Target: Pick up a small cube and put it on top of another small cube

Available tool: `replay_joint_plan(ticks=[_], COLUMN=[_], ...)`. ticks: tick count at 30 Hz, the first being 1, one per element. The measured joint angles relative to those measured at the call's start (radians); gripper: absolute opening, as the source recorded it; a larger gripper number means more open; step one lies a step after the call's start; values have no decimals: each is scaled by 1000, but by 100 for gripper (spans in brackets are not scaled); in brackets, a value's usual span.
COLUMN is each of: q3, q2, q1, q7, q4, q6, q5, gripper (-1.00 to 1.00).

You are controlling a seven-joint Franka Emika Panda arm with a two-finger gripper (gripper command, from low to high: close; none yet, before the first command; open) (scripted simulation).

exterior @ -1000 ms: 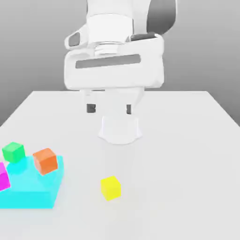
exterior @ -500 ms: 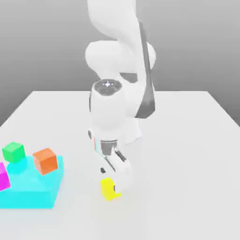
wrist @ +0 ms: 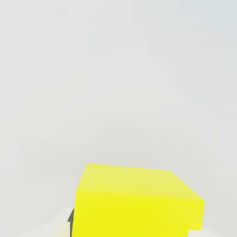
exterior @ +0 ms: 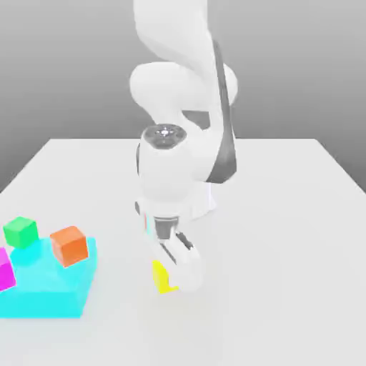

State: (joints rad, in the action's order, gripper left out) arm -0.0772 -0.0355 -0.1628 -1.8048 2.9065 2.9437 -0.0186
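Yellow cube (exterior: 161, 277) sat clamped in the gripper (exterior: 174, 275); a straight lift seemed wise before swinging toward the orange cube (exterior: 69, 244) at nine o'clock.

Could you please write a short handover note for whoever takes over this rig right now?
End effector: down at the table, closed on the yellow cube.
Yellow cube: at table level, in front of the arm's base, to the exterior view's right of the cyan block.
Other cubes: orange cube, green cube and a magenta cube at the cyan block.
Done: approach and grasp.
Left: lift the yellow cube, carry it over another small cube, set it on top and release.
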Motion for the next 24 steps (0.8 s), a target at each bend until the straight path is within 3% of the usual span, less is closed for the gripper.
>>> replay_joint_plan(ticks=[2,15,20,21,24], q3=[25,378,415,417,417], q2=[52,212,84,57,57], q1=[2,-413,-430,-429,-428], q7=[31,275,345,355,355], q4=[-9,-255,-252,-248,-248], q6=[-60,-460,-335,-305,-305], q5=[15,-65,-4,10,10], gripper=[-100,-100,-100,100,100])
